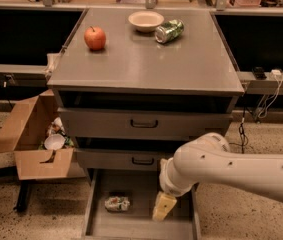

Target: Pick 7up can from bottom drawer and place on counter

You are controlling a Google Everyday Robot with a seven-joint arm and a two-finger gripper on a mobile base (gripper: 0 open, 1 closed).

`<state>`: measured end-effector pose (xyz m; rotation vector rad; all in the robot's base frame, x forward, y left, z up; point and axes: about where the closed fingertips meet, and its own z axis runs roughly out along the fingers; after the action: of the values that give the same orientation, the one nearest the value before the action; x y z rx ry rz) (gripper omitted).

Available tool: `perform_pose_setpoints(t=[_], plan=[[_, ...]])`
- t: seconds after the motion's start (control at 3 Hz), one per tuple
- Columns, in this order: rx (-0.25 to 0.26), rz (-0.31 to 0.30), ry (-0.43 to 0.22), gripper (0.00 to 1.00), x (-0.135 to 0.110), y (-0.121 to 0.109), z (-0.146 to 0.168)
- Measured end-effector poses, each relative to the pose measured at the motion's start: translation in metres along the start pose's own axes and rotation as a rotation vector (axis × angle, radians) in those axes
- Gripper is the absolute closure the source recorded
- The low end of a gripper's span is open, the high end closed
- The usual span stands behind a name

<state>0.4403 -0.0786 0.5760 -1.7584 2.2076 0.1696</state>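
Observation:
The 7up can (117, 203) lies on its side, dented, on the floor of the open bottom drawer (131, 226), towards its left side. My gripper (163, 207) hangs at the end of the white arm (216, 164), low over the right part of the same drawer. It is to the right of the can and apart from it. The grey counter (146, 64) tops the drawer cabinet above.
On the counter sit a red apple (95, 38), a white bowl (146, 20) and a shiny green can (169, 31) lying on its side. Two shut drawers with black handles (144, 123) are above the open one. An open cardboard box (33, 136) stands at the left.

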Motion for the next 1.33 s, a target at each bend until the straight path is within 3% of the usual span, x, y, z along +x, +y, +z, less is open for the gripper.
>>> perform_pose_setpoints(t=[0.33,1.0,1.33], plan=[[-0.038,0.011,-0.041,0.00,0.004,0.014,0.058],[-0.182,0.055,-0.156,0.00,0.003,0.038,0.171],[-0.240,0.080,-0.164,0.00,0.008,0.057,0.199]])
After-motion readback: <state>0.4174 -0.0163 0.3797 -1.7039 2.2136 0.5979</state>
